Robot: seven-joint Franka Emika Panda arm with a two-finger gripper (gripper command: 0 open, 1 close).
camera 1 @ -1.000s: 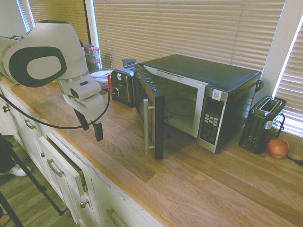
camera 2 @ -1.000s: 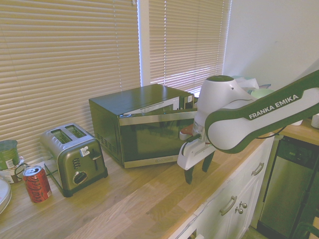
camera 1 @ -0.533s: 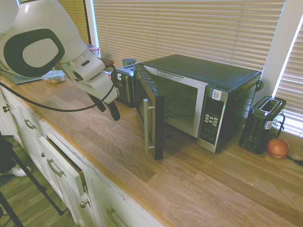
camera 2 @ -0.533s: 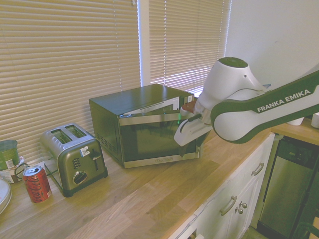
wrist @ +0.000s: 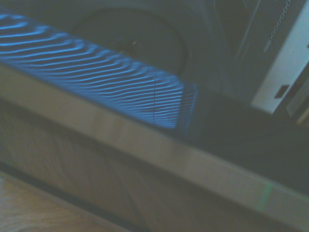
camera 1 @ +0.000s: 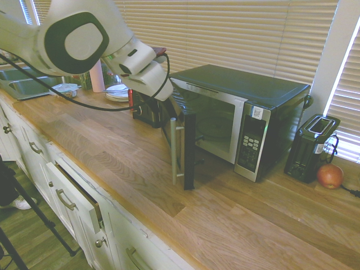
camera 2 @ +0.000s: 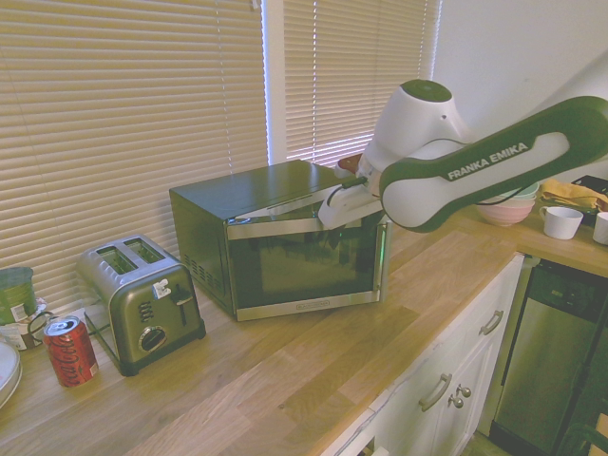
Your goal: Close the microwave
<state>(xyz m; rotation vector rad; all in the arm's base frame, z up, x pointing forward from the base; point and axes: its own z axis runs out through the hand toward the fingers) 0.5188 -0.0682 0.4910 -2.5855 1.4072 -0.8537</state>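
the open door [camera 1: 190,152] blocks the way into the microwave [camera 1: 242,87]

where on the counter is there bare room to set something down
Bare wood runs along the front of the counter, before the microwave and its open door. It's crowded right of the microwave, with the black toaster and onion.

Standing here, I see a wooden counter [camera 1: 101,140] running along the windows, its planks a warm honey brown. Slatted tan blinds [camera 1: 225,34] cover the panes, and cool daylight slips in at their edges. White cabinets [camera 2: 446,380] sit under the counter with curved metal handles [camera 2: 435,391]; one drawer [camera 1: 79,197] is pulled partly out. A sink [camera 1: 34,84] is set in the counter at one end. Beyond the cabinets stands a dishwasher [camera 2: 541,351] with a steel front, below a plain pale wall [camera 2: 513,57]. The floor [camera 1: 53,236] is wood-look boards, greyish brown and dim.
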